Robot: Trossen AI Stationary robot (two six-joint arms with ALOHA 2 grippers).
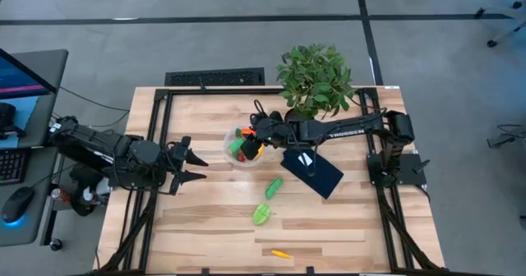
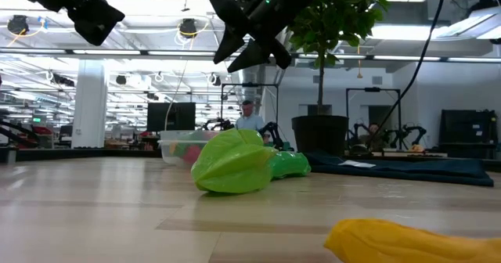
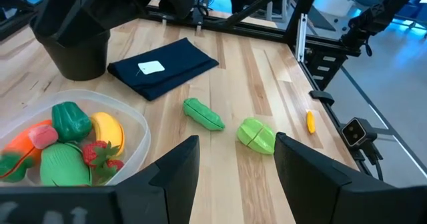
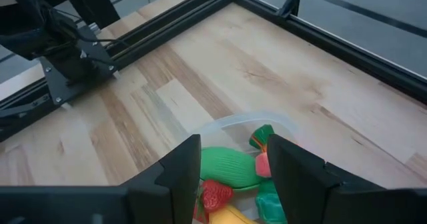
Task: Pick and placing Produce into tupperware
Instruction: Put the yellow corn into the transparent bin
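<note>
the tupperware [image 1: 239,149], a clear round bowl with a whitish rim, stood just beside the potted plant [image 1: 315,79], on the side toward the left arm. it already held most of the produce: a green pepper [image 3: 70,121], a banana [image 3: 107,131], strawberries [image 3: 100,154], a ribbed green piece and something orange. the right gripper [image 4: 233,164] hovered over the bowl with its fingers apart and nothing between them. the left gripper [image 1: 194,167] waited just beside the bowl on the side away from the plant, fingers [image 3: 177,171] likewise parted and empty.

three pieces lay outside the bowl: a green cucumber [image 1: 274,187] near it, a split light-green vegetable [image 1: 262,214] farther out, and a small orange carrot [image 1: 280,253] well apart near the bench edge. they looked like light, hollow, stiff plastic toys, smooth enough to slip, so i'd have pinched each across its narrow middle; the carrot lay low and thin, and seemed the fiddliest.

the bench [image 1: 205,227] was pale wood planks in a black frame, with a dark blue folded cloth [image 1: 312,173] next to the bowl. beyond was a large open workshop with ceiling lights, and a person far off.
</note>
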